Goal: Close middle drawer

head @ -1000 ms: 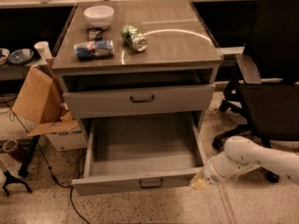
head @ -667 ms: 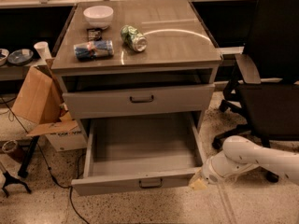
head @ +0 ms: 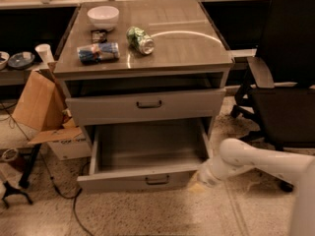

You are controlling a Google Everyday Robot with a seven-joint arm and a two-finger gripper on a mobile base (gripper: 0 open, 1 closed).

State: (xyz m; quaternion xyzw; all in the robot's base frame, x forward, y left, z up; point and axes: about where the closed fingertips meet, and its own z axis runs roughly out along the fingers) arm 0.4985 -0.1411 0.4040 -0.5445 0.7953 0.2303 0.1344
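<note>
The middle drawer [head: 118,182] stands pulled far out, its front's right corner at the jaws. The gripper [head: 201,179] sits low there; whether it is open or closed I cannot tell. An off-centre push could skew and jam the drawer.

You are looking at the middle drawer [head: 147,154] standing pulled far out of the cabinet [head: 147,43], its wide, deep grey box lying open to the camera and showing its flat bottom and plain side walls. Its flat grey front is facing you low in the view, carrying a small dark handle [head: 157,180] at its centre. It is sitting level and square, projecting well beyond the upper drawer [head: 108,109]. The gripper [head: 198,181] is sitting just beside the front's right end.
</note>
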